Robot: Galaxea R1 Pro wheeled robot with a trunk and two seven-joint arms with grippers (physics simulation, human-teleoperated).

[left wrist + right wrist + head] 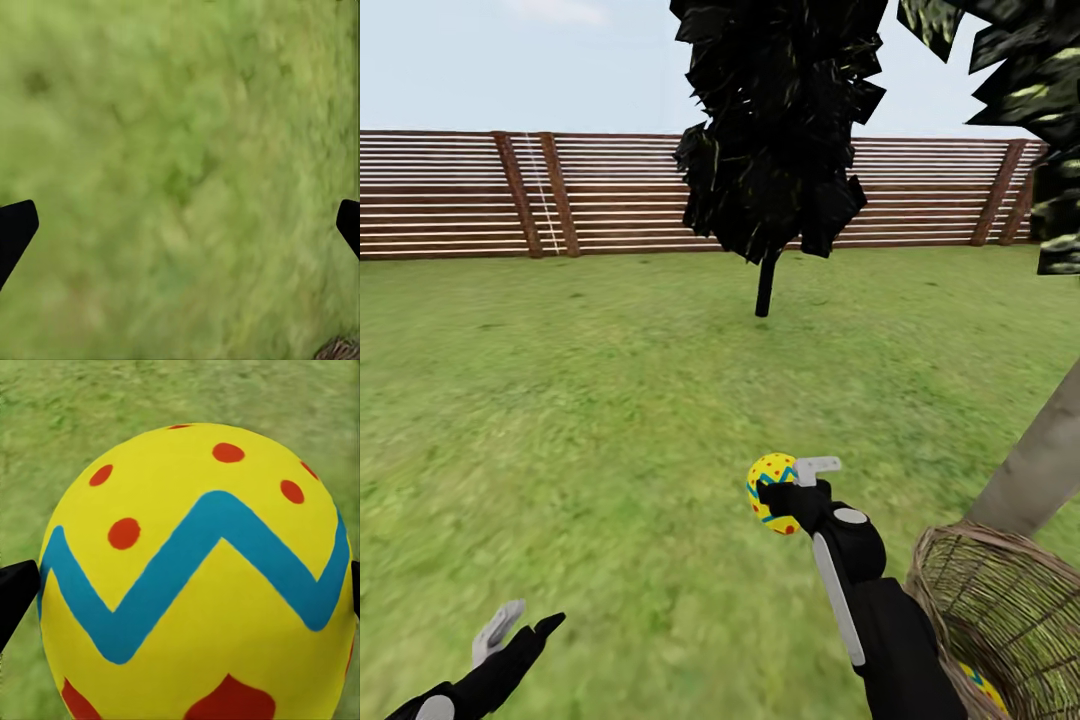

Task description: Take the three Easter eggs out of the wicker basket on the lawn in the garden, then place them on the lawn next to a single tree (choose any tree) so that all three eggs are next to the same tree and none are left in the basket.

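My right gripper (792,488) is shut on a yellow Easter egg (772,493) with red dots and a blue zigzag, held above the lawn (610,420). In the right wrist view that egg (196,577) sits between the black fingertips (13,589). The wicker basket (1000,610) stands at the lower right, and a second egg (985,688) shows partly inside it behind my right arm. Right behind the basket rises the pale trunk of a tree (1040,460). My left gripper (520,628) hangs open low at the left, over bare grass (180,180).
A dark tree with a thin black trunk (765,285) stands mid-lawn ahead. A brown slat fence (610,195) closes the far side. Open grass spreads to the left and centre. A bit of the basket rim (341,349) shows in the left wrist view.
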